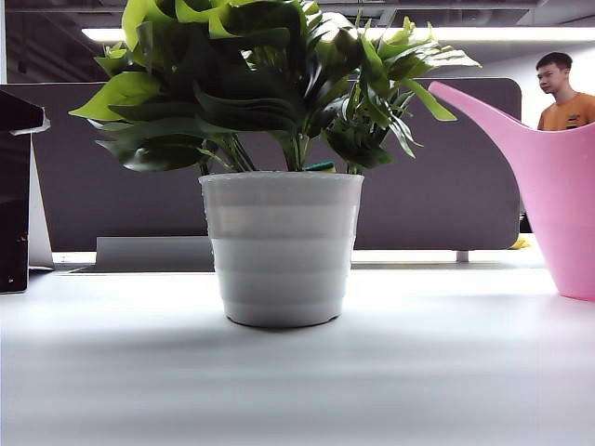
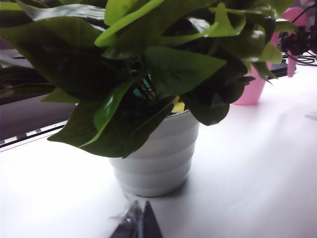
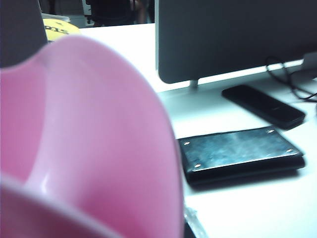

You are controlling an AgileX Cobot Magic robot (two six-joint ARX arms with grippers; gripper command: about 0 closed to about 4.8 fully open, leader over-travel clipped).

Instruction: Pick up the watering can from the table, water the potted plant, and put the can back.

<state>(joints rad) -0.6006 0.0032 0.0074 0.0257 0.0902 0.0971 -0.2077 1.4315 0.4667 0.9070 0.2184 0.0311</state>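
Note:
The potted plant [image 1: 279, 242], broad green leaves in a white ribbed pot, stands mid-table [image 1: 390, 372]. The pink watering can [image 1: 558, 195] stands on the table at the right edge of the exterior view, spout slanting up toward the leaves. In the right wrist view the watering can [image 3: 99, 139] fills most of the picture, and my right gripper [image 3: 148, 233] is shut on it. Only one fingertip [image 3: 194, 224] shows, against the can's outer wall. My left gripper [image 2: 137, 223] is shut and empty, raised to about leaf height, off to the left of the potted plant [image 2: 158, 163]. The watering can [image 2: 255, 87] shows behind the leaves there.
A black flat case [image 3: 240, 153] and a black phone [image 3: 262, 105] lie on the table beside the can, in front of a desk partition, with a cable [image 3: 292, 82] nearby. A grey partition [image 1: 446, 186] runs behind the table; a person in orange [image 1: 565, 93] stands beyond it.

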